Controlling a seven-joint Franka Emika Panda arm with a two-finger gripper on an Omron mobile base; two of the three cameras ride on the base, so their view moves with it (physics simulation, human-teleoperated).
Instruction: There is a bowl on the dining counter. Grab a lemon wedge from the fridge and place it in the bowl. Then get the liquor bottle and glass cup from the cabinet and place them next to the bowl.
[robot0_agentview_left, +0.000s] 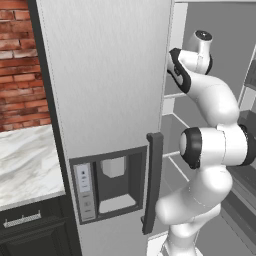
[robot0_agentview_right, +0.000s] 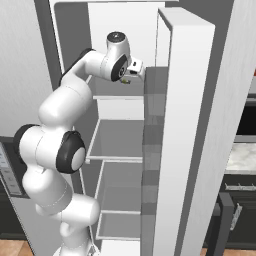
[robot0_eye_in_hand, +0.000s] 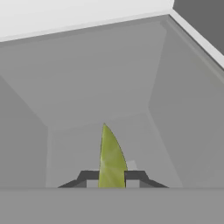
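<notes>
The left base view looks from behind the arm, close to the closed fridge door. The right base view faces the open fridge from the other side. Both share the arm. The hand view looks closely into one compartment.

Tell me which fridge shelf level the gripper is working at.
The top shelf: the gripper sits just above it, shut on the lemon wedge. The middle shelf and lower shelf lie well below the hand.
</notes>
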